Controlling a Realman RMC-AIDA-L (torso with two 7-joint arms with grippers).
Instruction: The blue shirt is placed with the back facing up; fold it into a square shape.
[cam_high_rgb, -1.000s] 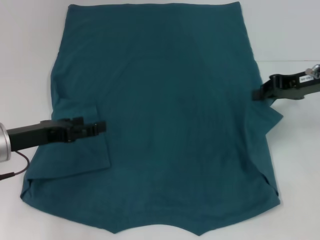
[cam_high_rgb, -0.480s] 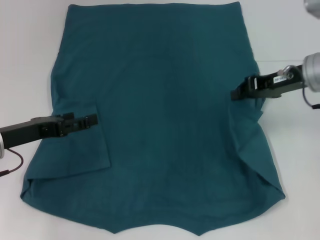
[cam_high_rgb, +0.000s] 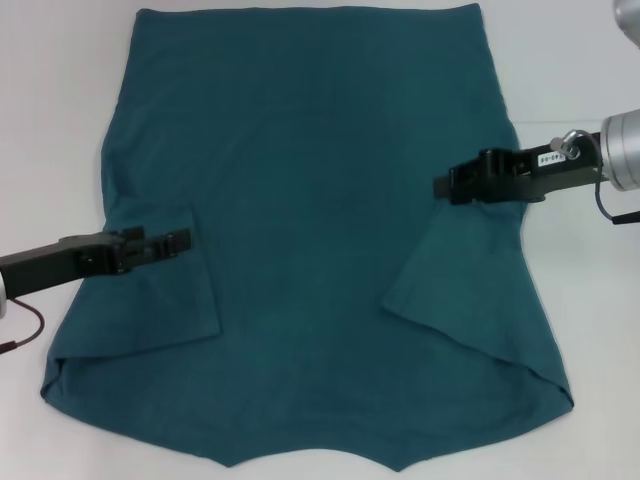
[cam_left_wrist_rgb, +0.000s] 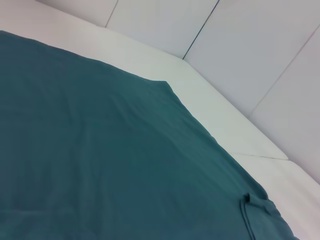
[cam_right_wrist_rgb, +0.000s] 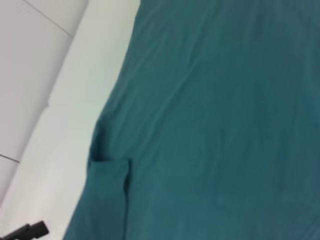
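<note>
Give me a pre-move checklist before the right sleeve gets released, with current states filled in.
1. Left sleeve folded onto the blue shirt: ok.
2. Right sleeve carried inward over the body: ok.
3. Right gripper gripping the sleeve: cannot tell.
4. Right sleeve flat, matching the left fold: not ok, it lies at an angle.
5. Left gripper off the cloth: ok.
6. Shirt back up, no lettering showing: ok.
</note>
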